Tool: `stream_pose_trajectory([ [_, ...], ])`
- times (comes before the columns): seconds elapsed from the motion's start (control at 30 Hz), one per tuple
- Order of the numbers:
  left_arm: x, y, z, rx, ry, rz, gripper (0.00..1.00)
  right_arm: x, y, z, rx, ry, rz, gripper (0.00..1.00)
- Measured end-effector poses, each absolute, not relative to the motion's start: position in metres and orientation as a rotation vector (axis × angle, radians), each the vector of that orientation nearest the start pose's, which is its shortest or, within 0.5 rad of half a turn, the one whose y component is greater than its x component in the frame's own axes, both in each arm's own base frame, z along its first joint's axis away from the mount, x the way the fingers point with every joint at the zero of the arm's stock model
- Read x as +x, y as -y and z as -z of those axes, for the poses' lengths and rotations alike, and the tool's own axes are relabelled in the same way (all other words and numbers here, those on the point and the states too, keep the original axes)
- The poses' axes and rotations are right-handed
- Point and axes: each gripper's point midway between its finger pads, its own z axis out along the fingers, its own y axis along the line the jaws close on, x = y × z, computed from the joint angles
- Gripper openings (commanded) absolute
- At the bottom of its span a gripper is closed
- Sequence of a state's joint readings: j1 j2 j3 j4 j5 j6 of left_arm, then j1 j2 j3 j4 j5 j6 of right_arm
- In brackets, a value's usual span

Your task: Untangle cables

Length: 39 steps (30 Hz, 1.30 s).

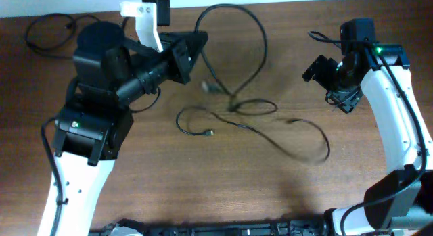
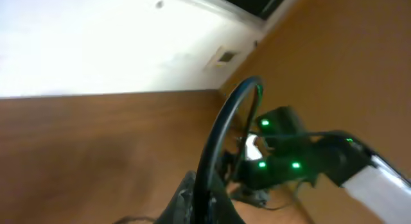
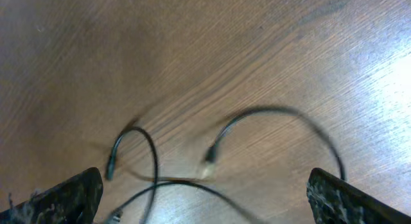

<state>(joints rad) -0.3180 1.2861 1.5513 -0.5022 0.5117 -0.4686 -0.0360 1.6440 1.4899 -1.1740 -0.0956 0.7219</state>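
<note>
My left gripper [image 1: 195, 48] is shut on a thin black cable [image 1: 260, 43] and holds it off the table. The cable arcs up and right, then drops to the table near the middle. In the left wrist view the cable [image 2: 221, 128] runs up from between the closed fingers [image 2: 202, 208]. A second black cable [image 1: 270, 136] lies in curves across the table's middle, with a plug end [image 1: 208, 133]. My right gripper [image 1: 314, 68] is open and empty above the table on the right. The right wrist view shows its spread fingers [image 3: 212, 198] above cable strands [image 3: 276, 113] and a plug end [image 3: 209, 155].
Another dark cable coil [image 1: 51, 28] lies at the far left back of the wooden table [image 1: 223, 189]. A black camera [image 1: 157, 9] sits on a white mount on the left arm.
</note>
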Motion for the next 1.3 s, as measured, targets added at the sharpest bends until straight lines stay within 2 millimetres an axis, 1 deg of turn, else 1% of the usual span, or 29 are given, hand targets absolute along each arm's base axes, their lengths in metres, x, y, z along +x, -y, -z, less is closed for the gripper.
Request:
stream_pose_trajectory([
  [0.03, 0.338, 0.199, -0.442, 0.251, -1.856, 1.016, 0.0, 0.35, -0.004, -0.161, 1.07, -2.733, -0.252, 0.98],
  [0.1, 0.345, 0.192, -0.449, 0.232, -1.822, 0.992, 0.0, 0.35, -0.004, -0.16, 1.07, -2.734, -0.252, 0.98],
  [0.13, 0.353, 0.182, -0.462, 0.201, -1.763, 0.947, 0.0, 0.35, -0.004, -0.161, 1.069, -2.733, -0.252, 0.98],
  [0.17, 0.356, 0.176, -0.468, 0.177, -1.735, 0.918, 0.0, 0.35, -0.004, -0.161, 1.069, -2.733, -0.252, 0.98],
  [0.2, 0.362, 0.162, -0.482, 0.124, -1.677, 0.856, 0.0, 0.35, -0.004, -0.161, 1.07, -2.733, -0.252, 0.98],
  [0.23, 0.367, 0.137, -0.492, 0.024, -1.636, 0.756, 0.0, 0.35, -0.004, -0.161, 1.07, -2.733, -0.252, 0.98],
  [0.27, 0.37, 0.117, -0.495, -0.049, -1.62, 0.679, 0.0, 0.35, -0.004, -0.161, 1.07, -2.733, -0.252, 0.98],
  [0.33, 0.374, 0.071, -0.491, -0.214, -1.615, 0.489, 0.0, 0.35, -0.004, -0.161, 1.069, -2.732, -0.253, 0.98],
  [0.37, 0.377, 0.041, -0.482, -0.314, -1.627, 0.371, 0.02, 0.35, -0.004, -0.161, 1.07, -2.733, -0.252, 0.98],
  [0.4, 0.379, 0.008, -0.475, -0.416, -1.622, 0.254, 0.01, 0.35, -0.004, -0.161, 1.07, -2.733, -0.252, 0.98],
  [0.47, 0.38, -0.045, -0.474, -0.554, -1.572, 0.104, 0.0, 0.35, -0.004, -0.161, 1.069, -2.732, -0.253, 0.98],
  [0.5, 0.381, -0.084, -0.47, -0.644, -1.543, 0.009, 0.0, 0.35, -0.004, -0.16, 1.07, -2.734, -0.252, 0.98],
  [0.53, 0.382, -0.115, -0.463, -0.714, -1.527, -0.064, 0.0, 0.35, -0.004, -0.16, 1.07, -2.734, -0.252, 0.98],
  [0.57, 0.383, -0.145, -0.454, -0.779, -1.518, -0.13, 0.0, 0.349, -0.004, -0.16, 1.071, -2.735, -0.252, 0.98],
  [0.6, 0.382, -0.167, -0.444, -0.826, -1.52, -0.176, 0.0, 0.35, -0.004, -0.161, 1.069, -2.733, -0.253, 0.98],
  [0.67, 0.37, -0.228, -0.418, -0.963, -1.522, -0.304, 0.0, 0.35, -0.004, -0.161, 1.07, -2.733, -0.252, 0.98],
  [0.73, 0.361, -0.258, -0.405, -1.031, -1.52, -0.362, 0.0, 0.35, -0.004, -0.161, 1.07, -2.733, -0.253, 0.98],
  [0.77, 0.354, -0.275, -0.393, -1.085, -1.525, -0.401, 0.0, 0.35, -0.004, -0.161, 1.069, -2.733, -0.252, 0.98],
  [0.83, 0.335, -0.311, -0.359, -1.259, -1.519, -0.471, 0.0, 0.35, -0.004, -0.161, 1.07, -2.733, -0.252, 0.98],
  [0.9, 0.323, -0.341, -0.328, -1.377, -1.516, -0.542, 0.0, 0.35, -0.004, -0.161, 1.069, -2.734, -0.253, 0.98],
  [0.93, 0.321, -0.349, -0.315, -1.398, -1.545, -0.579, 0.0, 0.35, -0.004, -0.16, 1.07, -2.734, -0.252, 0.98],
  [0.97, 0.32, -0.359, -0.292, -1.416, -1.604, -0.644, 0.0, 0.35, -0.004, -0.161, 1.069, -2.734, -0.253, 0.98],
  [1.0, 0.32, -0.368, -0.26, -1.43, -1.699, -0.736, 0.0, 0.35, -0.004, -0.161, 1.069, -2.733, -0.253, 0.98],
  [1.07, 0.319, -0.381, -0.206, -1.431, -1.865, -0.885, 0.0, 0.35, -0.004, -0.161, 1.07, -2.733, -0.253, 0.98],
  [1.13, 0.319, -0.386, -0.178, -1.409, -1.964, -0.954, 0.0, 0.35, -0.004, -0.161, 1.069, -2.734, -0.252, 0.98],
  [1.2, 0.321, -0.386, -0.16, -1.389, -2.032, -0.962, 0.03, 0.35, -0.004, -0.161, 1.07, -2.733, -0.252, 0.98],
  [1.23, 0.325, -0.384, -0.152, -1.377, -2.064, -0.931, 0.06, 0.35, -0.004, -0.161, 1.069, -2.733, -0.252, 0.98],
  [1.27, 0.334, -0.38, -0.138, -1.358, -2.113, -0.858, 0.1, 0.35, -0.004, -0.161, 1.071, -2.733, -0.252, 0.98],
  [1.3, 0.342, -0.374, -0.123, -1.336, -2.166, -0.779, 0.1, 0.35, -0.004, -0.161, 1.069, -2.733, -0.252, 0.98],
])
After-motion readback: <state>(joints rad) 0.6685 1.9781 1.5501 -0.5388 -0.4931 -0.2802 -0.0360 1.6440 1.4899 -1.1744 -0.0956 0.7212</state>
